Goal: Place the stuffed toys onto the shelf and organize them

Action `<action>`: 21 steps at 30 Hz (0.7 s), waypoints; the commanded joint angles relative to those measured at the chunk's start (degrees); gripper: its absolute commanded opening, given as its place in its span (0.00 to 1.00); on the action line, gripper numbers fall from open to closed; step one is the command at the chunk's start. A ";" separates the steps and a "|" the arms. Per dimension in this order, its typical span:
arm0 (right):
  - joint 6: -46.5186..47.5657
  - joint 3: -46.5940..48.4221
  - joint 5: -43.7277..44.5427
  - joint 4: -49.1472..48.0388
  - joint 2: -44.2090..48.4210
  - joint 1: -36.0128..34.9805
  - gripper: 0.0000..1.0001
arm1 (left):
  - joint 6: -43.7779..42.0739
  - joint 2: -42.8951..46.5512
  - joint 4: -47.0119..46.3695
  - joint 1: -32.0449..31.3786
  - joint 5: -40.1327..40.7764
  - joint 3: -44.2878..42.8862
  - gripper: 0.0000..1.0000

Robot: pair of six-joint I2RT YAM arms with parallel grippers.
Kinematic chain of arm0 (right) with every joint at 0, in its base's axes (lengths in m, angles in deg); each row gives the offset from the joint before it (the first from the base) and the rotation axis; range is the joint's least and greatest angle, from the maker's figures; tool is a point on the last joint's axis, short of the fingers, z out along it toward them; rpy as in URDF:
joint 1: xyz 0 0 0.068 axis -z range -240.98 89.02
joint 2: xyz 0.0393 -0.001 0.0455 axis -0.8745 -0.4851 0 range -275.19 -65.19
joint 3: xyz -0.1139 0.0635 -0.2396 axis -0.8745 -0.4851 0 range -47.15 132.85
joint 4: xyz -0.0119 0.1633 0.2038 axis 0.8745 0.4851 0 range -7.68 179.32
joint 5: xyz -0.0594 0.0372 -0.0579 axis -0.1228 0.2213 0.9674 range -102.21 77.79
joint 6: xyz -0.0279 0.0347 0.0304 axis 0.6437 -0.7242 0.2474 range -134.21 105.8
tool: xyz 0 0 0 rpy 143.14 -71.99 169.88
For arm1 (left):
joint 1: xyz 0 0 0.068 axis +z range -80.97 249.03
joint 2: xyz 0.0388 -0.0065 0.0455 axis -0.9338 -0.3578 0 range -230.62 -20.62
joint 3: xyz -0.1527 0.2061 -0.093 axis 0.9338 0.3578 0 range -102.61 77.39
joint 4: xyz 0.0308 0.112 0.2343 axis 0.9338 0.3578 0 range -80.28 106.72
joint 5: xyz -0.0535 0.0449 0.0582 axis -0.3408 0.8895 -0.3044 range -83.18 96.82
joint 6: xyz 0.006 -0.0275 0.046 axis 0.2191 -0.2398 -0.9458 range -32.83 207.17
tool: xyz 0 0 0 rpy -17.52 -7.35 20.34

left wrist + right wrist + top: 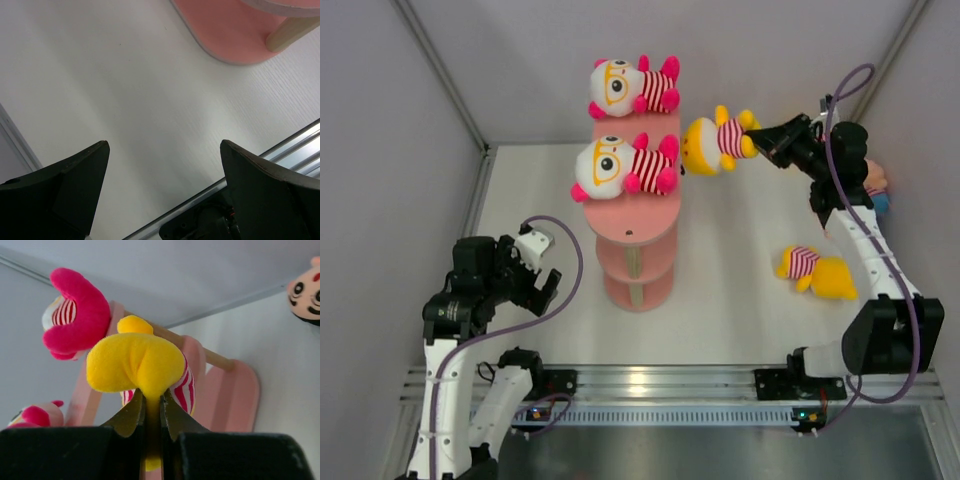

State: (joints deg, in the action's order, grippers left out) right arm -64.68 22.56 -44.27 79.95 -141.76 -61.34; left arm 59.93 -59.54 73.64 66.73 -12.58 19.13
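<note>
The salmon-pink shelf (638, 215) stands mid-table. A white-faced doll with orange glasses (620, 165) lies on its top tier, and another one (632, 88) lies at the far end. My right gripper (758, 142) is shut on the leg of a yellow bear in a striped shirt (712, 142) and holds it in the air just right of the top tier. In the right wrist view the bear (135, 360) fills the centre, clamped between the fingers (131, 417). Another yellow bear (817, 271) lies on the table at right. My left gripper (532, 275) is open and empty, low at left.
A black-haired doll (876, 186) lies at the far right behind my right arm; its face also shows in the right wrist view (306, 292). Grey walls close in left, right and behind. A metal rail (660, 380) runs along the near edge.
</note>
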 commanded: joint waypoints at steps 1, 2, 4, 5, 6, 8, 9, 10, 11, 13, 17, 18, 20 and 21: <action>-14.36 0.42 -2.67 -21.78 -3.92 -2.97 0.00 | 1.05 -0.28 -3.89 -0.16 1.20 0.51 0.99; -15.25 0.51 -2.40 -24.32 -5.15 -3.76 0.00 | 1.14 -0.63 -4.07 -0.16 1.38 0.60 0.98; -16.23 1.04 -1.17 -25.05 -8.67 -6.48 0.00 | 1.14 -1.07 -4.15 -0.16 1.47 0.60 0.99; -16.49 1.39 -1.00 -25.40 -9.98 -7.54 0.00 | 1.23 -1.51 -4.15 -0.16 1.56 0.60 0.98; -17.10 2.17 -0.73 -25.92 -12.69 -9.64 0.00 | 1.32 -1.69 -4.15 -0.16 1.56 0.60 0.99; -19.12 2.88 -0.82 -27.68 -15.78 -11.76 0.00 | 1.32 -2.48 -4.24 -0.16 1.56 0.60 0.99; -20.35 3.06 -1.08 -31.34 -18.67 -12.81 0.00 | 1.32 -2.83 -4.24 -0.16 1.73 0.43 0.99; -23.15 3.06 -1.08 -32.77 -20.09 -14.48 0.00 | 1.49 -2.92 -4.16 -0.16 1.91 0.43 0.98; -24.39 3.15 -0.91 -34.52 -21.41 -15.10 0.00 | 1.58 -3.27 -4.24 -0.16 1.91 0.25 0.99; -27.03 2.71 0.58 -37.08 -24.23 -16.59 0.00 | 2.02 -3.45 -4.24 -0.16 2.17 0.16 0.98; -29.06 1.04 4.45 -39.64 -26.34 -17.92 0.00 | 1.93 -3.80 -4.16 -0.16 2.44 0.08 0.99; -28.98 0.87 5.59 -39.64 -26.78 -18.09 0.00 | 2.02 -3.80 -4.24 -0.16 2.35 0.08 0.99; -29.15 1.12 6.39 -39.55 -27.40 -18.80 0.00 | 1.93 -4.24 -4.24 -0.16 2.26 0.08 0.99; -29.41 1.21 6.56 -39.64 -28.09 -18.97 0.00 | 2.02 -4.24 -4.24 -0.16 2.26 0.08 0.99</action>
State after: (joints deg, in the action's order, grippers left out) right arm -92.05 22.58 -40.83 47.17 -169.65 -79.66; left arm 61.17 -63.56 72.00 66.73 -10.41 19.54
